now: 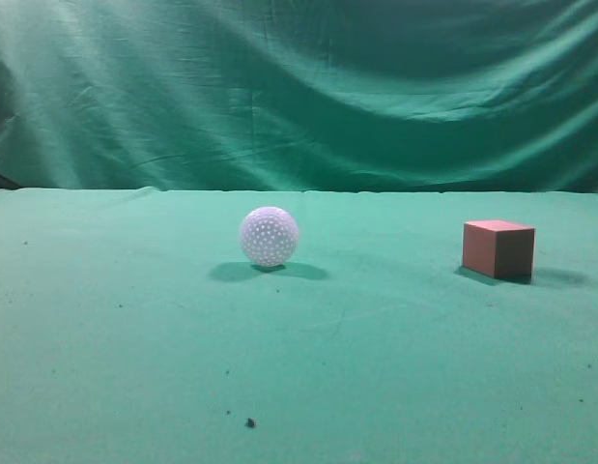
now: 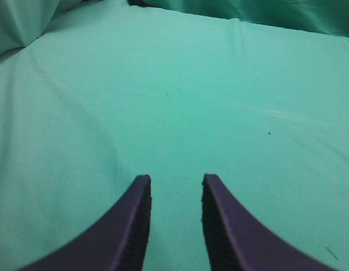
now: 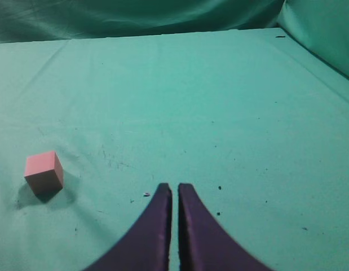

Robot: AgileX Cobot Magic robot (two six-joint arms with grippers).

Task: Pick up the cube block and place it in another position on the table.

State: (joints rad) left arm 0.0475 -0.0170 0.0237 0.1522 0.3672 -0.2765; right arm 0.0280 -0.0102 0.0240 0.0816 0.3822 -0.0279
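Note:
The cube block (image 1: 498, 249) is reddish-brown with a pinkish top and rests on the green table (image 1: 376, 367) at the right. It also shows in the right wrist view (image 3: 44, 172), far left of my right gripper (image 3: 175, 186), which is shut and empty above the cloth. My left gripper (image 2: 175, 179) is open and empty over bare cloth; the cube is out of its view. Neither gripper shows in the exterior view.
A white dimpled ball (image 1: 269, 236) sits on the table left of the cube, about a cube's distance several times over. A draped green backdrop curtain (image 1: 299, 87) hangs behind the table. A small dark speck (image 1: 250, 422) lies near the front.

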